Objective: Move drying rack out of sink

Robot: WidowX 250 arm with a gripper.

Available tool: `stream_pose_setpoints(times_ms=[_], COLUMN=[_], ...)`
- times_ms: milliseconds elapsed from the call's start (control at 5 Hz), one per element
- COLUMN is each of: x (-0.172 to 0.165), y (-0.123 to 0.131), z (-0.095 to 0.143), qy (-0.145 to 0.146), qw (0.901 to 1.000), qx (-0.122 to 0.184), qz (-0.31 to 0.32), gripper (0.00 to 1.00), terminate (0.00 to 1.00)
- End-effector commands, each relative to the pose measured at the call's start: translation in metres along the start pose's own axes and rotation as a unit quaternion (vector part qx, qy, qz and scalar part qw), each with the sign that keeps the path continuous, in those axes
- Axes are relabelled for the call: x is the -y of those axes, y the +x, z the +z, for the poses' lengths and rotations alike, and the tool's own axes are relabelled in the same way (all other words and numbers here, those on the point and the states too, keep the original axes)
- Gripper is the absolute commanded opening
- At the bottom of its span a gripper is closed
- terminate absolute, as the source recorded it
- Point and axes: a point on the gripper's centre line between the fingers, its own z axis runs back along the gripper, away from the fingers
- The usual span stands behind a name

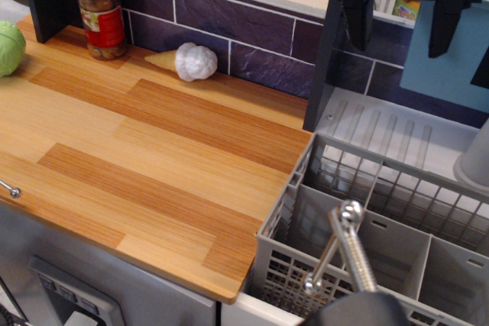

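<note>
The drying rack [382, 238], a light-grey lattice basket with inner dividers, sits in the sink at the lower right. The rack hides the basin; only the pale front rim of the sink unit [256, 312] and its ribbed drainboard [382, 129] behind the rack show. My gripper [403, 17] hangs at the top right, above the drainboard and well above the rack. Its two black fingers [359, 17] stand wide apart with nothing between them. It touches nothing.
A chrome faucet [348, 253] rises in front of the rack. A grey cup [475, 159] stands at the right edge. On the wooden countertop [153, 158] are a red-lidded jar [103, 13], a green cabbage [8, 47] and a white toy cone [187, 61]. A black post [322, 59] stands beside the drainboard.
</note>
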Motion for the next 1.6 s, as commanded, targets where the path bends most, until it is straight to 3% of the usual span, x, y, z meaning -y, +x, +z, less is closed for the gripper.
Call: stream_pose_setpoints(times_ms=[0,200,600,1000,1400], x=[0.0,-0.005,-0.013,-0.01,-0.011], y=[0.0,-0.01,-0.016,-0.015,-0.015], z=[0.0,-0.021,-0.081,-0.121,-0.146], qy=[0.0,0.017,0.045,0.057,0.071], qw=[1.0,0.9997,0.9988,0.9981,0.9973], qx=[0.0,-0.009,0.015,0.02,0.022], qz=[0.0,-0.014,-0.017,-0.009,0.001], gripper=[1.0,1.0,1.0,1.0,1.0], terminate=[0.0,0.0,0.0,0.0,0.0])
